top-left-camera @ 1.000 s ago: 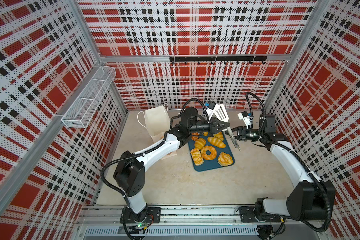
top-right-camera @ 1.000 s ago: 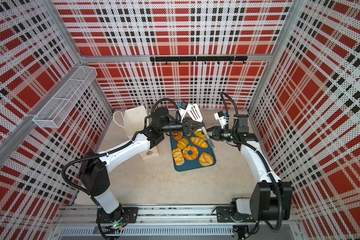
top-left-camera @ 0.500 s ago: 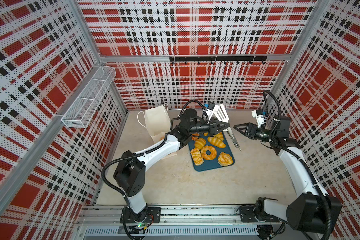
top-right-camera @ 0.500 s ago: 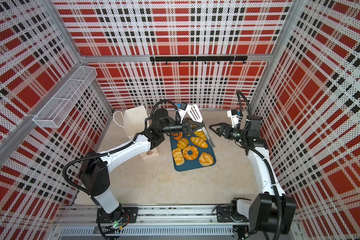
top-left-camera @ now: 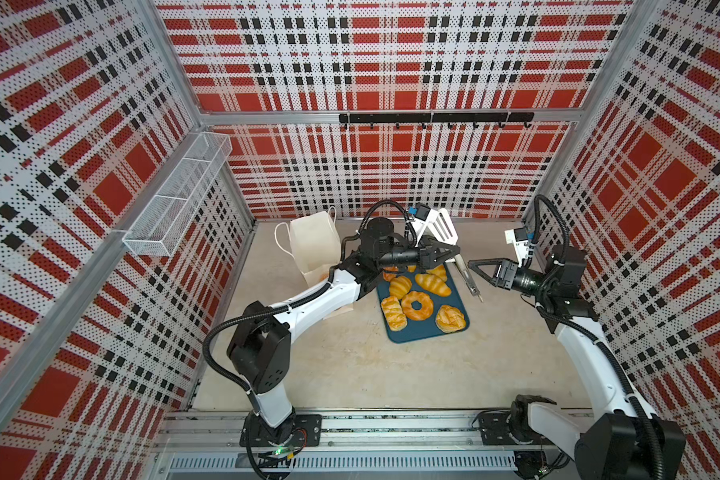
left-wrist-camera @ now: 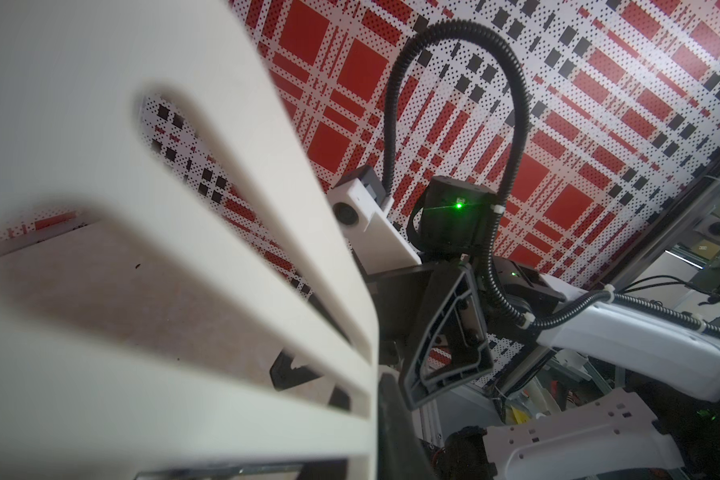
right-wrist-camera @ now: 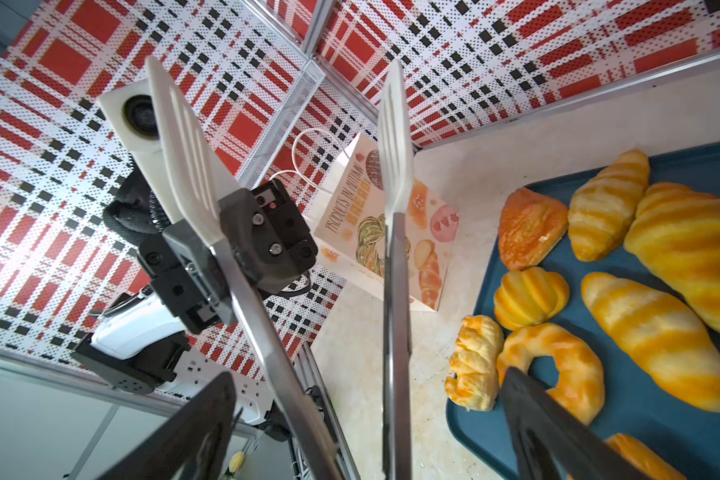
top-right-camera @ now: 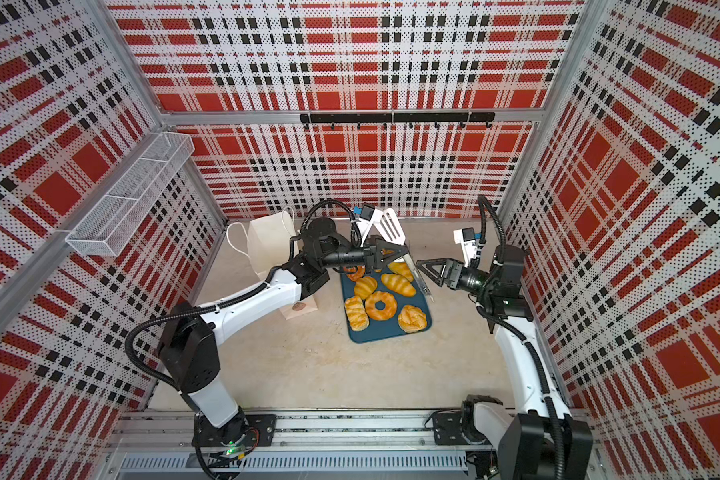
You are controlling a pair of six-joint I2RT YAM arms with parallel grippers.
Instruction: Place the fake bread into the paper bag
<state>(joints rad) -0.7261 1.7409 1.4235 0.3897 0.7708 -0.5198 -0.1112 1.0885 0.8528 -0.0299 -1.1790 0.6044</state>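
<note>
Jaws: left gripper (top-left-camera: 447, 254) clenched on one metal arm of tongs (right-wrist-camera: 395, 291) (second arm free, splayed off to the side, both white slotted heads raised toward back wall). Hanging over far end of tray (top-left-camera: 414, 334), above rearmost pastries. Opposite, right gripper (top-left-camera: 479, 271) spread wide, nothing in it, hovering just beside tray's right edge; handle end of tongs pointing at gap between its fingers, apart from them in both top views. Task items: fake bread (top-left-camera: 433, 284) all on dark-blue tray, eight pieces counted in right wrist view: croissants, shell bun, ring doughnut, orange-brown triangle at far left corner, flaky piece at left rim. Tray flat on table (top-left-camera: 350, 374), mid-scene. Then paper bag (top-left-camera: 314, 245) upright at back left of table, just behind left arm's forearm, near tray but not touching, printed side facing tray, cord handles up. Bag's inside hidden from every view.
</note>
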